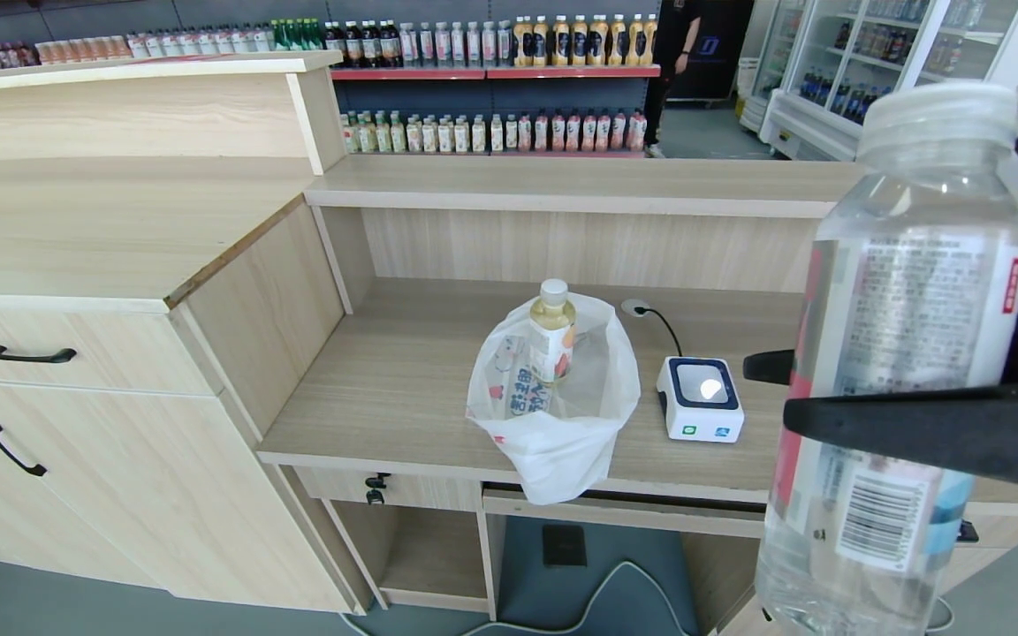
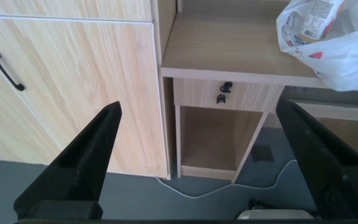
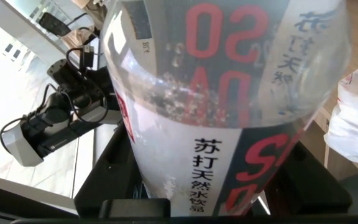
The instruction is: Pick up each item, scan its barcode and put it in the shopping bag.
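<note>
Bright even light, glare on the scanner (image 1: 709,387), edges bowed.

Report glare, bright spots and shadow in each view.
Head view: a bright glint sits on the scanner glass, and the water bottle in the right claw looms close to the lens. Right wrist view: daylight washes out the room behind the bottle. Left wrist view: light is even, the open left claw shows dark, and the space under the desk is shaded.
</note>
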